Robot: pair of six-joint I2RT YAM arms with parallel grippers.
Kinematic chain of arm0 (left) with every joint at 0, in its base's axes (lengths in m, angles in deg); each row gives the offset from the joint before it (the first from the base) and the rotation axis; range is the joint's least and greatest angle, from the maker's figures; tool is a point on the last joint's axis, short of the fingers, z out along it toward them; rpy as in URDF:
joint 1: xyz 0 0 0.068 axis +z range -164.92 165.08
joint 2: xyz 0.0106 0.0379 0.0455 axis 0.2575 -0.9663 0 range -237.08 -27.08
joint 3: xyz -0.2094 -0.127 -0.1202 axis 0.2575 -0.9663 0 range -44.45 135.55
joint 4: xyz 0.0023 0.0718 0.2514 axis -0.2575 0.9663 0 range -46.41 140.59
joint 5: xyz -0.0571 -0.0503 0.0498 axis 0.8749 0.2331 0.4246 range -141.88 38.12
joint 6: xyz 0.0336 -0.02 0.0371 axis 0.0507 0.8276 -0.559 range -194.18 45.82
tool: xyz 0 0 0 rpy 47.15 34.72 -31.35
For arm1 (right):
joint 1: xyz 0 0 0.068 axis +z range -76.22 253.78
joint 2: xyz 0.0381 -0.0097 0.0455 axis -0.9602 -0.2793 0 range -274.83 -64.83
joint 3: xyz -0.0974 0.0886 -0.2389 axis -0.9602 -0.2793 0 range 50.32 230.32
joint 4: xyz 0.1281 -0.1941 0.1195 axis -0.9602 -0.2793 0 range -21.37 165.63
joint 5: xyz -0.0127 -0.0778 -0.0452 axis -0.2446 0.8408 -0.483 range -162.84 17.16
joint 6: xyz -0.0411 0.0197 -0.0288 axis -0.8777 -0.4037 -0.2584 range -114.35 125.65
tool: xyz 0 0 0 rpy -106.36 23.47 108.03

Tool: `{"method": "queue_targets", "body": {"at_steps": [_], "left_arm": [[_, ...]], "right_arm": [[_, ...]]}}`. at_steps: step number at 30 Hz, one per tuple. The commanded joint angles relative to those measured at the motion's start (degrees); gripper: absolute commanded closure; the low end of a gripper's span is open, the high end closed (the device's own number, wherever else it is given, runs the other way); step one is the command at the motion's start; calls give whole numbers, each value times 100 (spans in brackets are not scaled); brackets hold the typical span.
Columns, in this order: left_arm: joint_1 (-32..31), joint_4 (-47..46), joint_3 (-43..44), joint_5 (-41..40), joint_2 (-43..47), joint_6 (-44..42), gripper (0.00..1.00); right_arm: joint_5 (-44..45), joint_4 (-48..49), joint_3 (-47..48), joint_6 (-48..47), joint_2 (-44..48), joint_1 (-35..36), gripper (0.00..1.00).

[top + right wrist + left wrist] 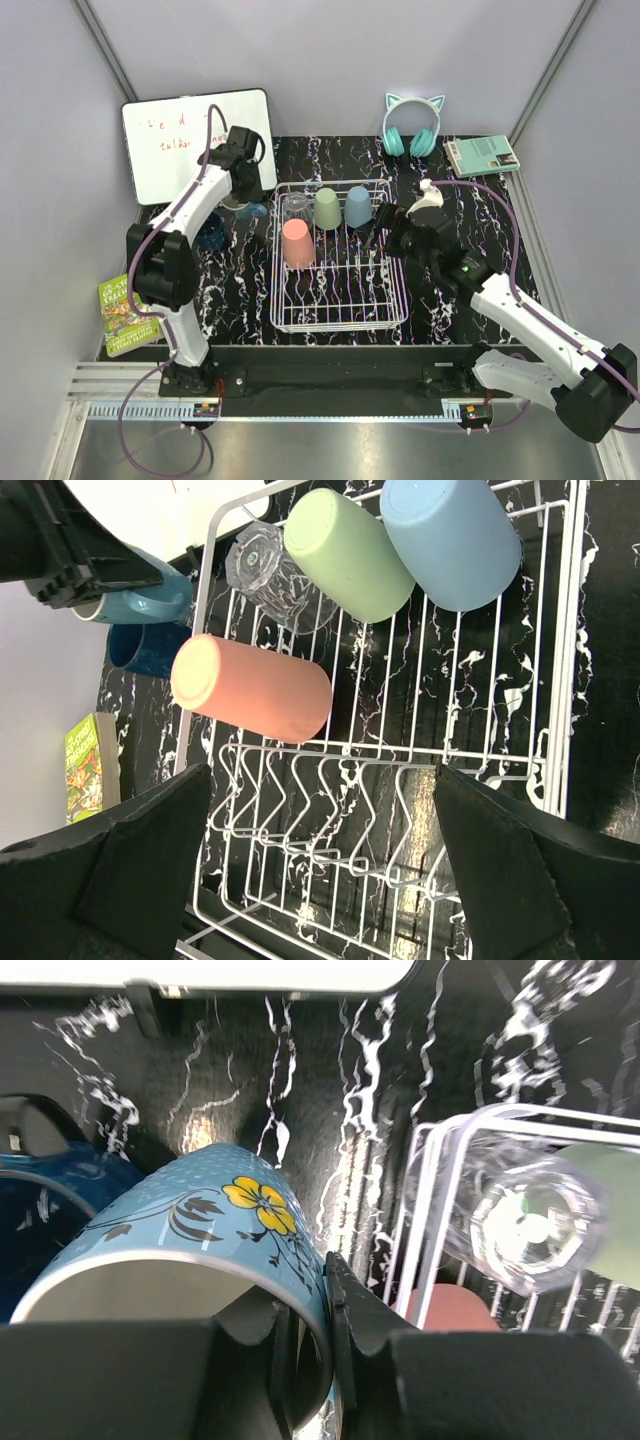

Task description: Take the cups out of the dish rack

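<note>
cups, six in all. smooth tumblers, three: salmon-pink tumbler (297, 243), sage-green tumbler (327, 209), light-blue tumbler (358, 206). clear faceted glass (295, 207), one. handled mugs, two: teal flower-printed mug (200, 1230), dark navy mug (148, 648). white wire dish rack (340, 322), one. white rectangular whiteboard with red writing (190, 140), one. teal cat-ear headphones (411, 125), one pair. books, two: green-covered book (125, 315), teal-covered book (482, 154).

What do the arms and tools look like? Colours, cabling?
Both the left arm and right arm have white links with black joints and bases. A purple cable runs along each. The left tool and right tool have black fingers.
</note>
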Motion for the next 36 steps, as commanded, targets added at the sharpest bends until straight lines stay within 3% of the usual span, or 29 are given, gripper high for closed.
{"method": "queue_targets", "body": {"at_steps": [1,32,33,36], "left_arm": [[83,-49,453,168,-201,-136,100],[505,48,163,792,-1247,-83,100],[505,39,154,792,-1204,-75,99],[505,48,189,792,-1072,-57,83]], "right_arm": [[91,20,216,-112,82,-3,0],[65,11,120,-42,-252,-12,0],[65,11,111,-42,-252,-12,0],[47,28,120,-33,-287,-12,0]]}}
